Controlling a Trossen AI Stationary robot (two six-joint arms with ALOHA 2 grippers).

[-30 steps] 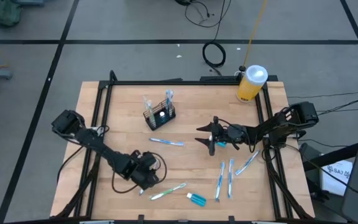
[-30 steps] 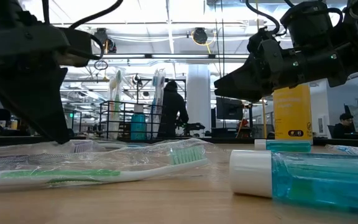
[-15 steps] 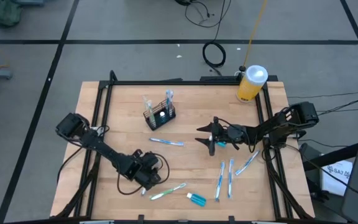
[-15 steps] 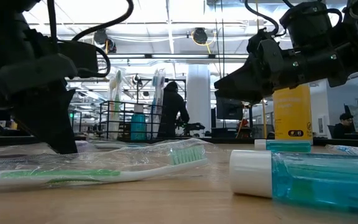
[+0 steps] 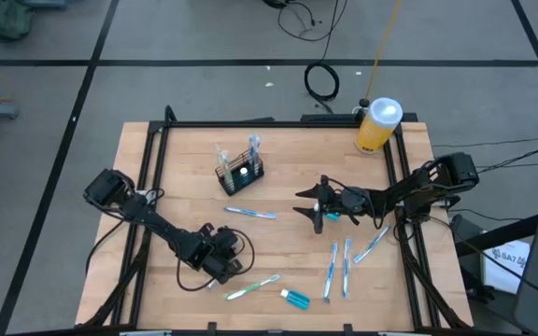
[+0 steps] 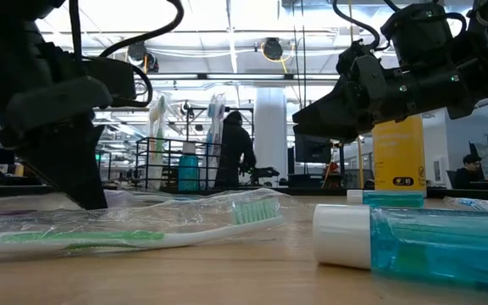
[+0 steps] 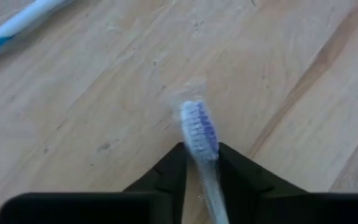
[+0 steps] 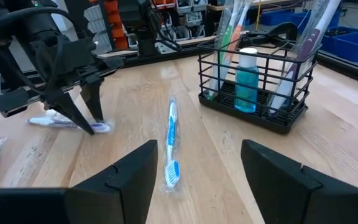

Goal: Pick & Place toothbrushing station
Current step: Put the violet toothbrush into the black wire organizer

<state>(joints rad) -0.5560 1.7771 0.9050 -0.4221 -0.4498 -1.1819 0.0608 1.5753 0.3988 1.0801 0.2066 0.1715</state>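
Near the table's front edge, well away from the toothbrushing station (image 5: 240,172), my left gripper (image 5: 219,271) had come down and drawn its fingers (image 7: 166,176) in on a wrapped toothbrush with a purple-bristled head (image 7: 199,127). A second before, that gripper stood a little farther from the brush and its jaws were spread; at this moment the left wrist view showed them against both sides of the handle, with the head poking out past the tips. I judged the grasp just made, with the brush not yet lifted off the wood.

The station, a black wire caddy, stood toward the far side of the table, already holding a blue bottle (image 8: 247,79) and several upright brushes. A blue-and-white toothbrush (image 5: 250,213) lay just in front of it.

My right gripper (image 5: 317,210) hung to the right of the station, beyond the blue-and-white brush, jaws wide apart and empty, unmoved over that second.

For the task, this meant one more brush was in hand. The carry back to the station remained, and more wrapped brushes (image 5: 338,267) and a small blue bottle (image 5: 296,299) lay loose near the front edge.
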